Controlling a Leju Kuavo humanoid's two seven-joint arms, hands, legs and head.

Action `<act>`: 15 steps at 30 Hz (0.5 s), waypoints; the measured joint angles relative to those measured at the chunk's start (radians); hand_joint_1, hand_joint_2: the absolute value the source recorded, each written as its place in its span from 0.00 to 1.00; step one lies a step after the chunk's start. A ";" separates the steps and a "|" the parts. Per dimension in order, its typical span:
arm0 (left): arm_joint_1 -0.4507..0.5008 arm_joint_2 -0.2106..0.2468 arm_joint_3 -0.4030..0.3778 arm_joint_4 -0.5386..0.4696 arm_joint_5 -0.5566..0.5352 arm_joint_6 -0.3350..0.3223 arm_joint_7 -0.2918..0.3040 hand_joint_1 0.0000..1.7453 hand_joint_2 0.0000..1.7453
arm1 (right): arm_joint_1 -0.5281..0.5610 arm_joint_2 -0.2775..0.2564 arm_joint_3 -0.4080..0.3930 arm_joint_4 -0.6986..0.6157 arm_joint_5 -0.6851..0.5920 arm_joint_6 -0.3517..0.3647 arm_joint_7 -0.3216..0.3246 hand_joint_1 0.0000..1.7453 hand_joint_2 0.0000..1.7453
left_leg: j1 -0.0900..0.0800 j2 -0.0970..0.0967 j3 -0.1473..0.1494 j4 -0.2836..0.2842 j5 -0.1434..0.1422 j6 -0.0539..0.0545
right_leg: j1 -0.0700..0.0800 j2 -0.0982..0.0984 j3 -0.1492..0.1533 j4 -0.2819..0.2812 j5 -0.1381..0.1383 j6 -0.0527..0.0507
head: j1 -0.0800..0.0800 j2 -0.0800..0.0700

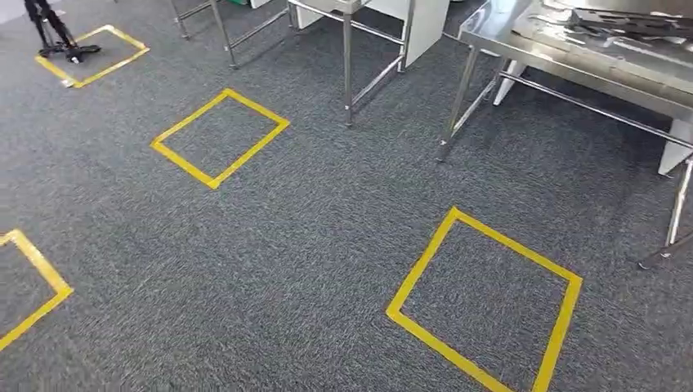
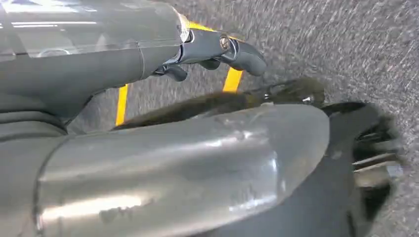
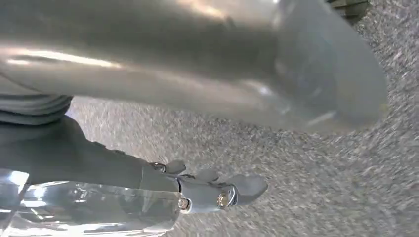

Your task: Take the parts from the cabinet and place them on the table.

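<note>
Open carpet (image 1: 310, 245) ahead; steel table (image 1: 523, 41) legs far right.

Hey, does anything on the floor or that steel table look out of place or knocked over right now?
Nothing stands out. The yellow tape squares lie flat on the carpet, the steel table stands level with flat dark parts on it, and a black stand sits upright inside the far square. Nothing looks spilled or damaged.

Grey carpet (image 1: 310, 245) (yellow tape squares (image 1: 219, 137)), steel tables (image 1: 523, 41)
</note>
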 joint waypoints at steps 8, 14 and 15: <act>0.000 0.008 -0.006 0.000 0.000 0.015 0.000 0.00 0.00 | -0.006 0.001 0.000 0.000 0.000 0.016 0.020 0.00 0.00 | -0.007 0.055 0.165 -0.298 0.123 0.021 | 0.006 -0.080 0.012 0.013 -0.017 0.033 | 0.007 0.000; 0.000 0.025 -0.006 0.000 0.011 0.033 -0.010 0.00 0.00 | -0.009 0.001 -0.006 0.000 -0.010 0.029 0.055 0.00 0.00 | -0.002 0.001 0.165 -0.315 0.144 0.056 | -0.005 0.019 -0.078 0.227 -0.152 0.055 | 0.016 0.000; 0.000 0.026 -0.006 0.000 0.012 0.032 -0.016 0.00 0.00 | -0.007 0.002 -0.007 0.000 -0.010 0.034 0.049 0.00 0.00 | -0.005 -0.013 0.163 -0.315 0.145 0.057 | -0.005 0.023 -0.115 0.300 -0.176 0.056 | 0.017 0.000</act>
